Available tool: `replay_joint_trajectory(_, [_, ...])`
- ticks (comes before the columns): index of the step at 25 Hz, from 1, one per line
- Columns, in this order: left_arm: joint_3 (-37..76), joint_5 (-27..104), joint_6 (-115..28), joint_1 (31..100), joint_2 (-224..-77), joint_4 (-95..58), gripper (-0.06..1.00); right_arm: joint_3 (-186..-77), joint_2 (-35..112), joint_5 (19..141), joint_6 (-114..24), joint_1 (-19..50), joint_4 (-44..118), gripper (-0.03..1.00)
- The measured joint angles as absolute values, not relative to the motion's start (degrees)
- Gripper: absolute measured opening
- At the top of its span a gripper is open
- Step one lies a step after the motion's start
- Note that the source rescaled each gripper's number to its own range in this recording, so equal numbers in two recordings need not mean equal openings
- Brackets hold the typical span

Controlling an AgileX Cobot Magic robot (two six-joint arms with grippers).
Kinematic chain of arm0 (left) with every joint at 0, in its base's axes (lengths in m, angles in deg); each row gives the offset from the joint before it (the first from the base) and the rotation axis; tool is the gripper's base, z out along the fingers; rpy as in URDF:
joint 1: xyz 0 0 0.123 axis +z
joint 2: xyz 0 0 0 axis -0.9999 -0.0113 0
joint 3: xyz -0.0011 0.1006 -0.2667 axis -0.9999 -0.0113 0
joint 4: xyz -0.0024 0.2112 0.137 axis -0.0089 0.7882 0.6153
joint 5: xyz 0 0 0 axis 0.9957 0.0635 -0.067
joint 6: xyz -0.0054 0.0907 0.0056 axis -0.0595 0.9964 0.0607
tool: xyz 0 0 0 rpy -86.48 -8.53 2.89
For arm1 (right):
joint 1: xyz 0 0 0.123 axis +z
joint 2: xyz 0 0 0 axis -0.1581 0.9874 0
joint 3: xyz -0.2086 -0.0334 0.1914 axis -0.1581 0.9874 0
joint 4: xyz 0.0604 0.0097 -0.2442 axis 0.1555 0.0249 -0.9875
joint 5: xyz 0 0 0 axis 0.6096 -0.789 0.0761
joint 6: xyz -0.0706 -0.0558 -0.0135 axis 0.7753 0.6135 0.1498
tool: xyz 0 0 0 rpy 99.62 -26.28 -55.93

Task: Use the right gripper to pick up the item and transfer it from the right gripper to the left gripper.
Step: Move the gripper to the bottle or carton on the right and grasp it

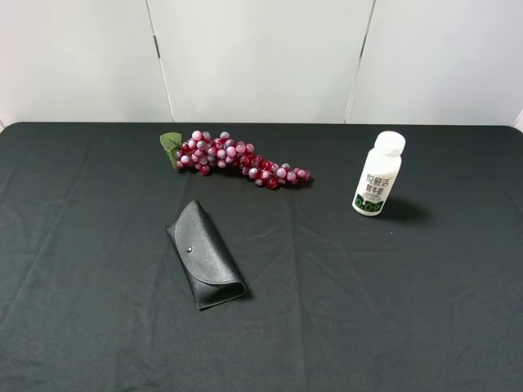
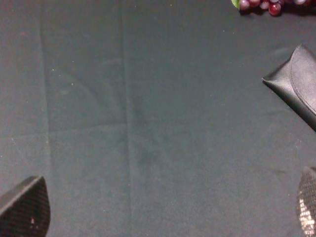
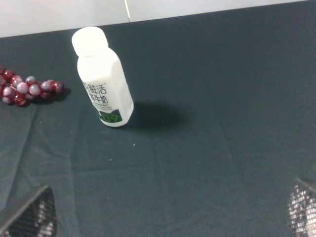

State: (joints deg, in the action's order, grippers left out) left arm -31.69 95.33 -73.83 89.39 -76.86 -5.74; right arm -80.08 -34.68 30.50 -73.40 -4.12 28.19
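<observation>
The item, a small white bottle (image 1: pixel 378 174) with a white cap and green-black lettering, stands upright on the black cloth at the right rear. It also shows in the right wrist view (image 3: pixel 102 79). No arm shows in the exterior view. My right gripper (image 3: pixel 168 217) is open and empty, some way short of the bottle, with only its two fingertips (image 3: pixel 29 217) at the frame edges. My left gripper (image 2: pixel 168 207) is open and empty over bare cloth, with fingertips (image 2: pixel 24 210) at the frame's corners.
A black glasses case (image 1: pixel 204 254) lies left of centre, also in the left wrist view (image 2: pixel 296 81). A red grape bunch (image 1: pixel 233 158) with a green leaf lies at the rear centre. The black-clothed table (image 1: pixel 368 310) ends at a white wall behind.
</observation>
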Motion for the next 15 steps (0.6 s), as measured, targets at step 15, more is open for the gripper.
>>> replay_joint_trajectory(15, [-31.7,95.3,-73.8,89.4,-76.9,-5.7,1.00,-80.1,-34.7,30.5,-73.6,-4.1,28.2,1.00])
